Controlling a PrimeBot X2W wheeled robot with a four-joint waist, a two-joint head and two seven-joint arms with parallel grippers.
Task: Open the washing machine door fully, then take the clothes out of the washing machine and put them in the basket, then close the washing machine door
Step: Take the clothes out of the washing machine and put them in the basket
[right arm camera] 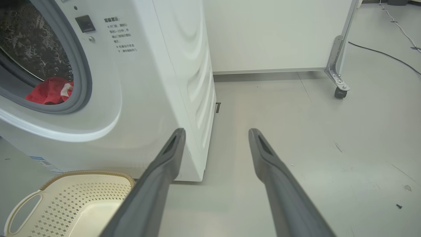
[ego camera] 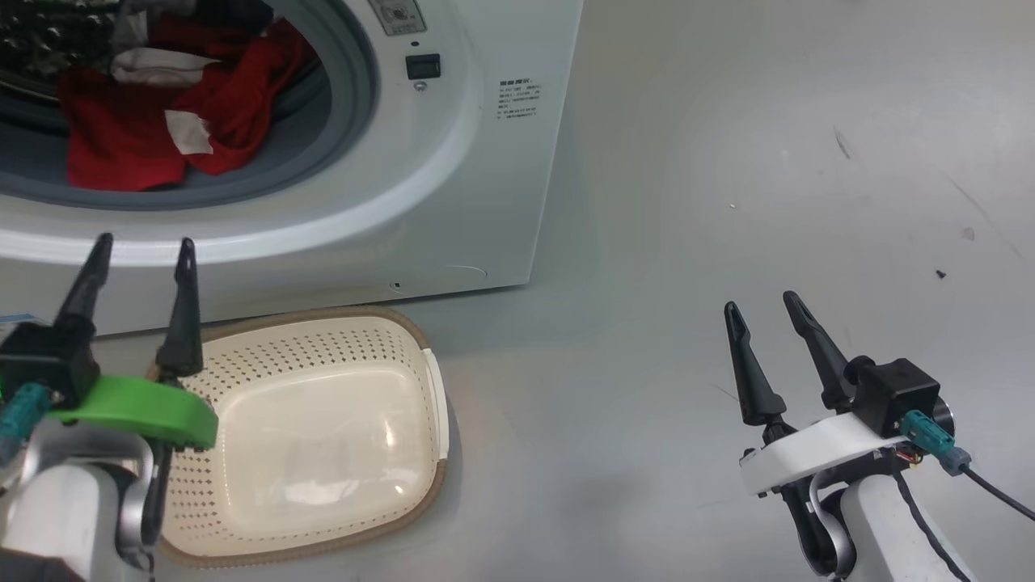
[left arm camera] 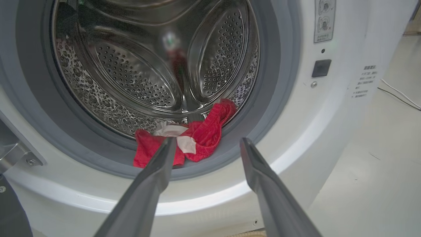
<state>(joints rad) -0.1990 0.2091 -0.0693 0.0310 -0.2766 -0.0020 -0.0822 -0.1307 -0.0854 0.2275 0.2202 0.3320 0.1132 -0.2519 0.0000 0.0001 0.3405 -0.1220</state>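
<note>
The white washing machine [ego camera: 453, 186] stands at the upper left with its round opening uncovered; its door is out of view. Red clothes [ego camera: 145, 121] with white patches lie at the front of the steel drum, partly on the grey gasket, and appear as clothes [left arm camera: 197, 138] and clothes [right arm camera: 49, 92] in the wrist views. The cream basket [ego camera: 323, 347] sits empty on the floor before the machine. My left gripper [ego camera: 144, 246] is open above the basket's left rim, pointing at the drum, as my left gripper [left arm camera: 208, 141] shows. My right gripper [ego camera: 760, 303] hangs open over bare floor to the right.
A metal hinge bracket [left arm camera: 16, 154] sits at the opening's left edge. A black latch slot [ego camera: 423, 66] is on the machine front. Behind, a white panel on a caster wheel [right arm camera: 338, 92] and a floor cable [right arm camera: 384, 54]. Grey floor spreads to the machine's right.
</note>
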